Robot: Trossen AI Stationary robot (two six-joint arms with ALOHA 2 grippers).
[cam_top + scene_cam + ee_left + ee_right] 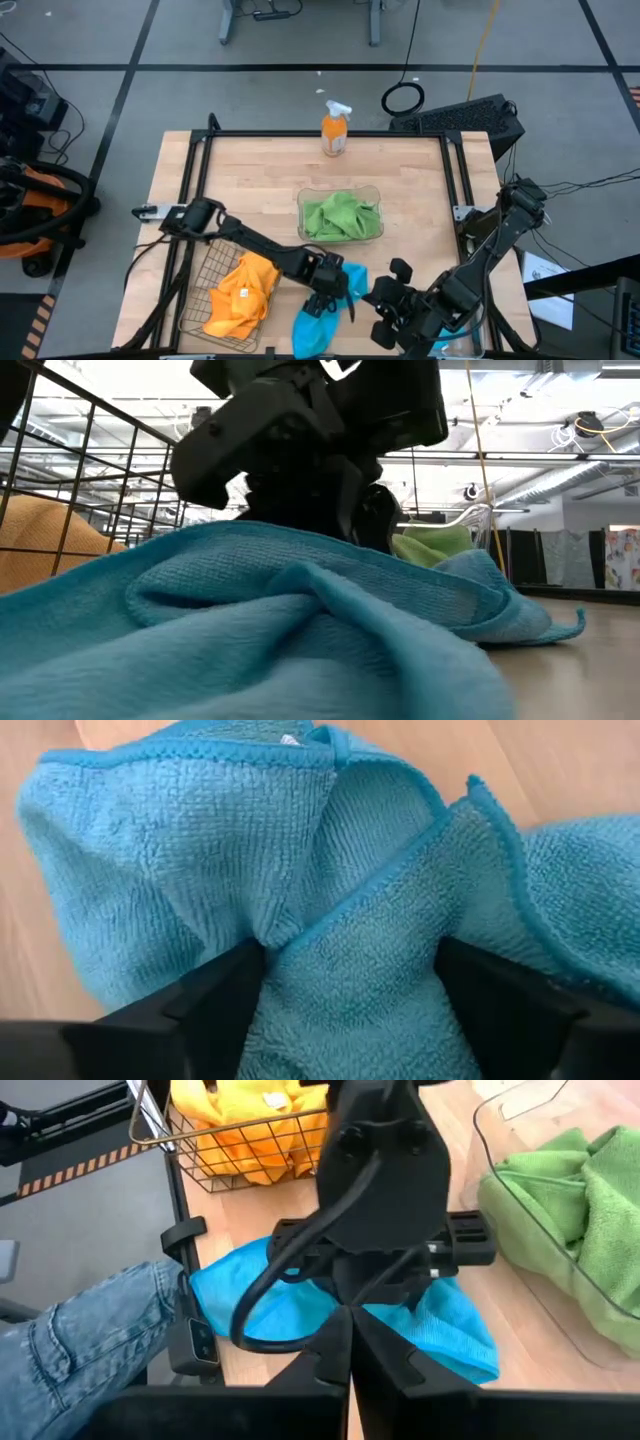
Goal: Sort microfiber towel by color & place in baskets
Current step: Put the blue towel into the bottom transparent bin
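Two blue towels lie bunched on the table near its front edge, between the wire basket and the right arm. The left gripper is down on this blue heap: in its wrist view its fingers stand wide apart, pressed into the cloth with a raised fold between them, but not closed on it. The low view shows the same dark gripper sitting on top of the blue cloth, which fills the foreground.

The right gripper waits just beside the blue towels, at the front right of the table, its fingers shut together with nothing between them.

The orange-yellow towels sit in the wire basket at the front left. The green towels fill the clear basket in the middle of the table. An orange spray bottle stands at the table's far edge.

In the right wrist view a person's leg in jeans shows beside the table's front edge.
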